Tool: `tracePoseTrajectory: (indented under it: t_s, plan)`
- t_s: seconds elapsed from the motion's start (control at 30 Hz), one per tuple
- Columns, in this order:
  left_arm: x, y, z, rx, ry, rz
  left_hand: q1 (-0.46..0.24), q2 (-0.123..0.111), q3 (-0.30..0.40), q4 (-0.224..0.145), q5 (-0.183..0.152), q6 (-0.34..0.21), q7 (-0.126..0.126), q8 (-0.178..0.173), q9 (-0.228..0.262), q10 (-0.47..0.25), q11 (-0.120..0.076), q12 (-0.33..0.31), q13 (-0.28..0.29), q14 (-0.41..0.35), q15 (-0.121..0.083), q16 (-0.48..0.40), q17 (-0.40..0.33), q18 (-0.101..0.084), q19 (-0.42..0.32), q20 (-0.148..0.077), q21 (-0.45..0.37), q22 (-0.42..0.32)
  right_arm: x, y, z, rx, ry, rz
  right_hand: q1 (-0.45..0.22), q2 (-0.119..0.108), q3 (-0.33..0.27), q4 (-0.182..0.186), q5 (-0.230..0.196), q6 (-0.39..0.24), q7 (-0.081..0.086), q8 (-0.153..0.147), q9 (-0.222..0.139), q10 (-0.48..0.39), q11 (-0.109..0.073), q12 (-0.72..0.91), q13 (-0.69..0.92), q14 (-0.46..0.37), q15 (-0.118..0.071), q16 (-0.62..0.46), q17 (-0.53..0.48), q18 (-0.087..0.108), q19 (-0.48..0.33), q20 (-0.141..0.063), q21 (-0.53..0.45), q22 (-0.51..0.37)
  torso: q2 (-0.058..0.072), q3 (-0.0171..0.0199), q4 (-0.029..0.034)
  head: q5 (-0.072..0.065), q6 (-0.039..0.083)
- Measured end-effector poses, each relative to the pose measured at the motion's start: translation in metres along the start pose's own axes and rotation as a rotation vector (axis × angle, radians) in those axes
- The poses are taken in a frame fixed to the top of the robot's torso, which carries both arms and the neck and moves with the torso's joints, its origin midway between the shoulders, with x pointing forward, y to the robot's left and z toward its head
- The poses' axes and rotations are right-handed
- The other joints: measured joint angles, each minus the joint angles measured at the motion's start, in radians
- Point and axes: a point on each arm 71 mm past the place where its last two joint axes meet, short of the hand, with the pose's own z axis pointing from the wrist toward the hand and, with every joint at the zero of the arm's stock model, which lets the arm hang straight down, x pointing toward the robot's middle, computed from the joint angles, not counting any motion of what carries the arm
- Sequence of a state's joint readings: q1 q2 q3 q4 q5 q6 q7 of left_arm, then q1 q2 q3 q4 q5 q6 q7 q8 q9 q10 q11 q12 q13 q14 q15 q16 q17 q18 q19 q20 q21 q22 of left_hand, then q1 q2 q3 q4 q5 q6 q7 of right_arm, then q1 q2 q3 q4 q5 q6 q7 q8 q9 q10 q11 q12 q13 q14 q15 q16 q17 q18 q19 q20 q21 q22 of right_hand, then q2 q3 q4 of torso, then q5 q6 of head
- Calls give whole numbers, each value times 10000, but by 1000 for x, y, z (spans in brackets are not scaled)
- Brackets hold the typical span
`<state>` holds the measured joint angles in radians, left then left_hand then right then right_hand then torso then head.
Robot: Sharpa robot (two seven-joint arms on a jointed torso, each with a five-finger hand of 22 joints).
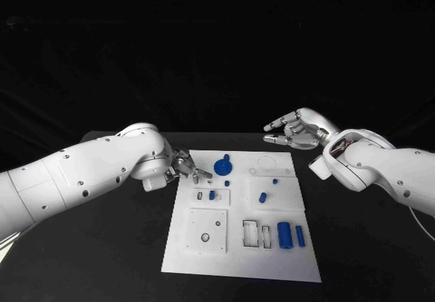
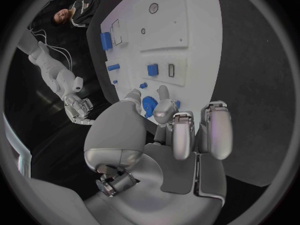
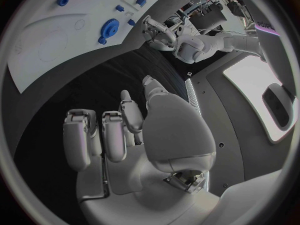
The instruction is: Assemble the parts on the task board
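The white task board (image 1: 240, 251) lies flat in the middle of the black counter (image 1: 100, 264), carrying a blue gear (image 1: 224, 167) near its far left corner, small blue pegs mid-board, and a blue cylinder (image 1: 283, 234) beside a slimmer blue bar (image 1: 300, 236) at the near right. The left hand (image 1: 186, 171) hovers at the board's far left edge just beside the gear, fingers (image 2: 181, 135) spread and holding nothing. The right hand (image 1: 297, 130) sits beyond the board's far right corner, well clear of the parts, fingers (image 3: 112, 135) loosely extended and apart, holding nothing.

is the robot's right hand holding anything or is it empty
Empty. The right hand hovers beyond the task board's far corner, fingers apart with nothing between them.
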<state>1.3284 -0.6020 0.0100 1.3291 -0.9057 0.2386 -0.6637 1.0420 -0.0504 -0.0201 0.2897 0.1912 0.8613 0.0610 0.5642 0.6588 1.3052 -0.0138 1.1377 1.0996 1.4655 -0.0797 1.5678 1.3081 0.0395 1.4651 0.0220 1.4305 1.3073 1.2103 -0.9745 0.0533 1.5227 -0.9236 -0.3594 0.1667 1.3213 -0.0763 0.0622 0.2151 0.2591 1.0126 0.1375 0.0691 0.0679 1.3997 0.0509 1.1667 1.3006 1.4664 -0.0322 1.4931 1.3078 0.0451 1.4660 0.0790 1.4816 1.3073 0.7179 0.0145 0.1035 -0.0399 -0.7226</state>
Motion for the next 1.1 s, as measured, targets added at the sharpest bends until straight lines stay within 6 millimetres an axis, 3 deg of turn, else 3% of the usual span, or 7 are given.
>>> tracePoseTrajectory:
  t_s: [0.17, 0.3, 0.67, 1.1]
  plan:
    - [-22, 9, -2, -270, -107, -126, 210, 3, -240, -6, -63, -202, 173, -513, -490, -61, 140, -30, -87, 3, 107, 0, 0, -2, 32, 136, -36, 0, 0, -1, 0, 17, 7, 2, 0, 0, 0, 0, 0, 0, 0, 0, 0, 0, 0, 0, 1, 0, 0, 0, -1, 0, 0, 0, 0, 8, 0, 0, 13, 39, 10]
    - [-30, 10, 2, -494, -83, 22, 277, 68, -351, -2, -144, -128, 247, -617, -679, -44, 157, -30, -80, 1, 173, 0, -1, -2, -4, 172, -36, 0, 1, -1, 1, 17, 20, 7, -2, 2, 0, 0, 0, 0, 0, 0, 0, 0, 0, 0, 1, 0, 0, 0, -1, 0, 0, 0, 0, 8, 4, -11, 12, 70, 30]
    - [-39, 2, 22, -1091, -522, 907, 474, 186, -491, -1, -144, 215, 155, -618, -860, -8, 193, 124, 26, 1, 173, 0, -2, -1, -4, 172, -36, 0, 4, 0, 3, -11, 75, 38, -41, 41, 0, 0, 0, 0, 0, 0, -1, 0, 0, 0, 3, 0, 0, 0, -2, 0, 0, 0, 0, 7, 33, -35, -4, 136, 73]
    - [-31, -7, 37, -1084, -616, 1519, 633, 345, -657, -1, -144, 647, 16, -437, -901, 145, 40, 322, 191, 1, 173, 0, -3, -2, -4, 171, 52, 0, 6, 0, 4, -17, 120, 58, -40, 40, 0, 0, 0, 0, 0, 0, -1, 0, 0, 0, 5, 0, 0, 0, -3, 0, 0, 0, 0, 5, 81, -49, -27, 147, 56]
